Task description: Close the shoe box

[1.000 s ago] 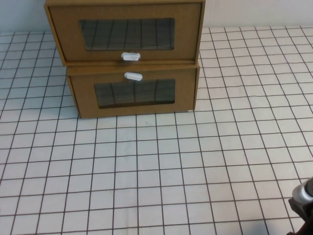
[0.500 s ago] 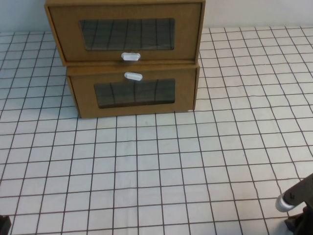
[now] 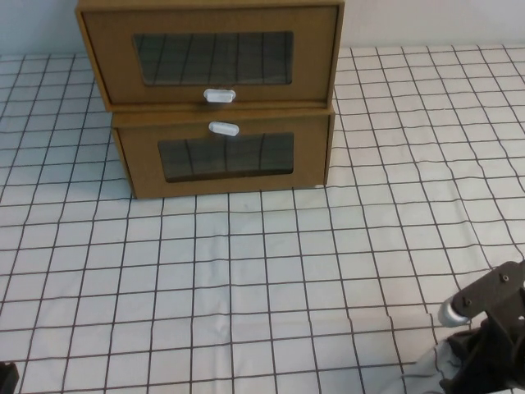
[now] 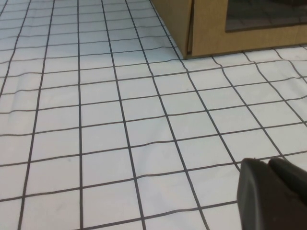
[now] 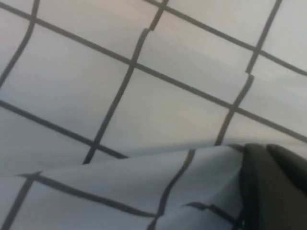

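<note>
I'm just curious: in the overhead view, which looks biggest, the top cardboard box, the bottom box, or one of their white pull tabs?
1. Top shoe box, though it may only sit nearer the camera.
2. Lower brown box.
3. White tabs, alike.

Left gripper and right gripper sit low at the near edge.

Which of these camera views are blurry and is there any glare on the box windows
High view: sharp, evenly lit; shoe box window reflects the grid cloth. Left wrist view: clear, left gripper soft-edged. Right wrist view: blurred close-up of bunched cloth beside right gripper.
</note>
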You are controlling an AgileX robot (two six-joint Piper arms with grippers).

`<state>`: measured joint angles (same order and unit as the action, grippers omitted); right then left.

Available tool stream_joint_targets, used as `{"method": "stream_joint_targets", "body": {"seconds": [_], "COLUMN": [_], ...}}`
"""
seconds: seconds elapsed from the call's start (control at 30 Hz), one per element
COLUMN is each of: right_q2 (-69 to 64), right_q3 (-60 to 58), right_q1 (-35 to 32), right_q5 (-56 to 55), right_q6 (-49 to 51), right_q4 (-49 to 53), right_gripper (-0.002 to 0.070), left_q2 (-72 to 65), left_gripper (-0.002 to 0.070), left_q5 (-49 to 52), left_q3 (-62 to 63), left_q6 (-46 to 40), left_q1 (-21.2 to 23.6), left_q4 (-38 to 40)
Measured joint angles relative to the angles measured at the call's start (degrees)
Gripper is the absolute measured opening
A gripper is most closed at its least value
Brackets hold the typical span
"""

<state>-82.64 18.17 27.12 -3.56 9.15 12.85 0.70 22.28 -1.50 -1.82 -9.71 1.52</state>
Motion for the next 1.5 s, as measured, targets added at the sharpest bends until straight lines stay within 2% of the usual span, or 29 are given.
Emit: {"method": "stream_joint_targets", "body": {"seconds": [0.23, 0.6, 1.0, 1.3, 1.5], "right_q2": [15.59, 45.72, 73.90, 79.67, 79.67], "right_q3": [-2.69, -2.81, -3.31, -4.65, -8.84], "right_q1": [0.00, -0.37, -14.09, -14.43, -14.43], "right_q5": [17.03, 19.79, 20.84, 19.77, 16.48], "right_q6": [0.00, 0.00, 0.00, 0.00, 0.00], "right_q4": [0.00, -0.96, -0.96, -1.49, -7.98], "right_gripper": [-0.0013, -0.0014, -0.0013, -0.0013, -0.0013], "left_q2": [0.00, 0.00, 0.00, 0.00, 0.00], "left_gripper": [-0.0002, -0.0002, -0.0002, -0.0002, -0.0002], "left_q5": [0.00, 0.00, 0.00, 0.00, 0.00], "left_q3": [0.00, 0.00, 0.00, 0.00, 0.00], "left_q6": [0.00, 0.00, 0.00, 0.00, 0.00], "left_q1": [0.00, 0.00, 0.00, 0.00, 0.00], "left_q4": [0.00, -0.10, -0.10, -0.10, -0.10]}}
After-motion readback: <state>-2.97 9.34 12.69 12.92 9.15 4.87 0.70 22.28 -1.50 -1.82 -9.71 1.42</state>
